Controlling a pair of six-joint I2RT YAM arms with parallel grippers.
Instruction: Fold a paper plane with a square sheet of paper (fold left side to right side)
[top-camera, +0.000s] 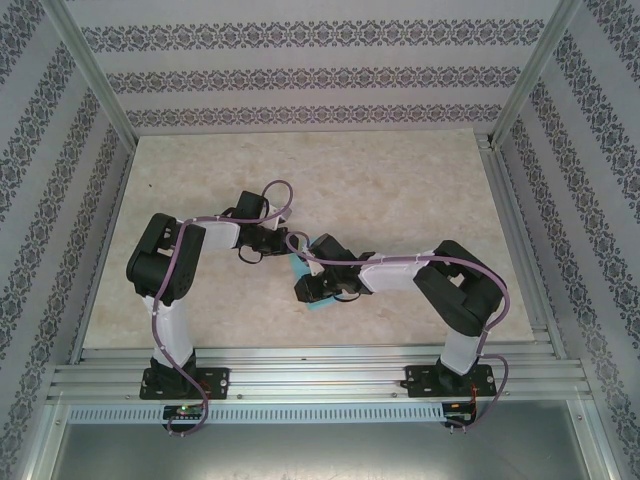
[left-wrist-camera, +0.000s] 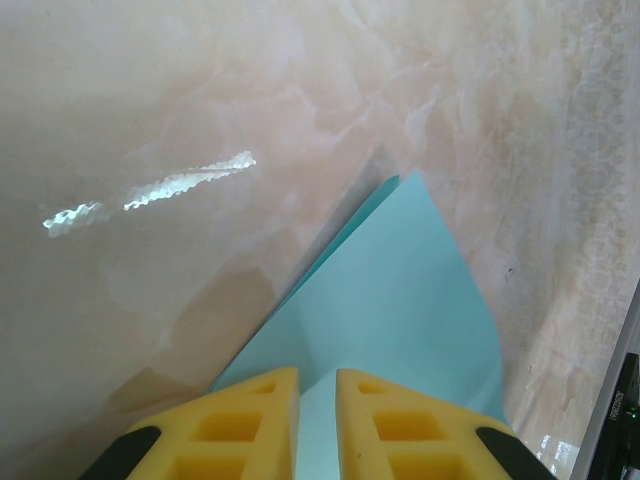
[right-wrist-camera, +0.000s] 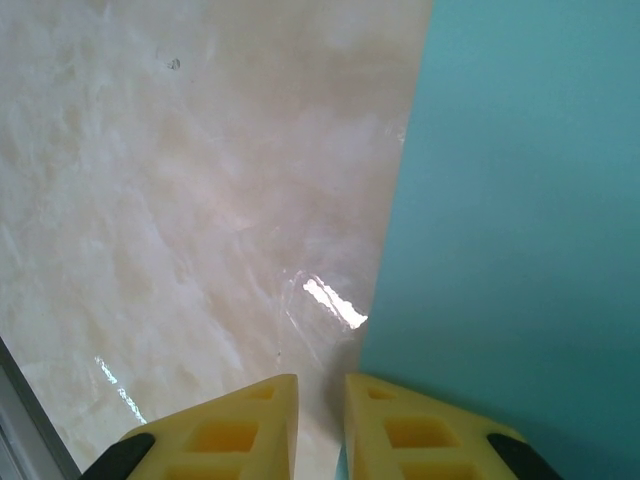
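**Inspector:** Left gripper (left-wrist-camera: 317, 375), condition?

**Assistant:** Narrow, with a slim gap between the yellow fingers. The tips sit over the sheet of paper (left-wrist-camera: 400, 300); I cannot tell whether they touch it. The sheet lies lower centre-right of that frame, with a second layer peeking out along its upper left edge.

**Inspector:** Right gripper (right-wrist-camera: 321, 382)?

**Assistant:** Equally narrow, straddling the sheet's straight left edge. Paper is on the frame's right, the marbled table (right-wrist-camera: 150, 200) on its left.

**Inspector:** Overhead?

**Assistant:** The sheet is at frame centre, largely hidden beneath both grippers.

Paper (top-camera: 299, 268): on the bench (top-camera: 400, 190), near its middle.
Left fingers (left-wrist-camera: 250, 420): above the paper's far-left part.
Right fingers (right-wrist-camera: 420, 430): astride one paper edge.
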